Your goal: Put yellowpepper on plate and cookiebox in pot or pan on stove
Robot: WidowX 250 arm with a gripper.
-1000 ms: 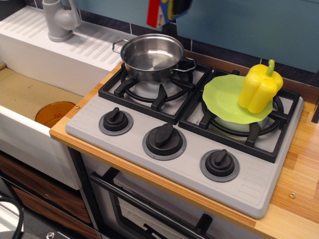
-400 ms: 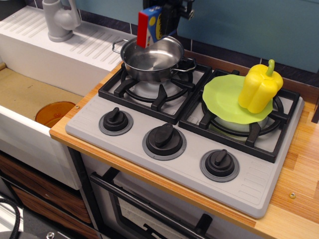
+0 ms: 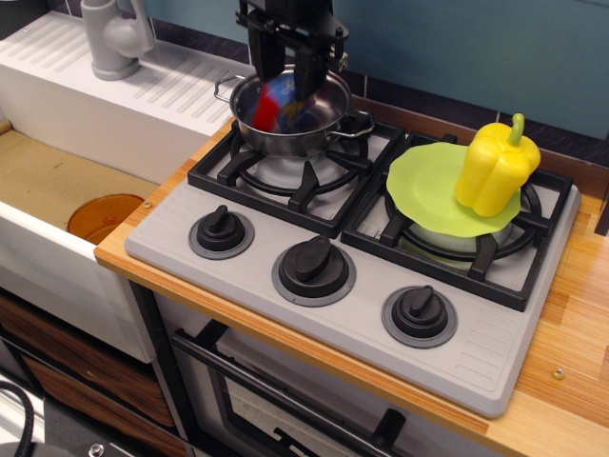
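Observation:
The blue and red cookiebox [image 3: 278, 108] lies blurred inside the shiny steel pot [image 3: 319, 129], which stands on the left back burner of the grey stove [image 3: 476, 357]. My black gripper [image 3: 284, 84] hangs straight over the pot. Its fingers [image 3: 306, 74] are spread to either side of the box's top and look open, with the box just below them. The yellowpepper [image 3: 497, 167] stands upright on the lime-green plate [image 3: 423, 186], which rests on the right burner grate.
Three black knobs [image 3: 313, 268] line the stove front. A grey faucet [image 3: 114, 38] and white drainboard stand at the back left. An orange disc [image 3: 103, 217] lies in the sink at the left. A wooden counter edge [image 3: 571, 381] runs along the right.
My gripper came down from the top edge with the cookiebox to the pot. The box went from upright above the rim to inside the pot, and the fingers have spread.

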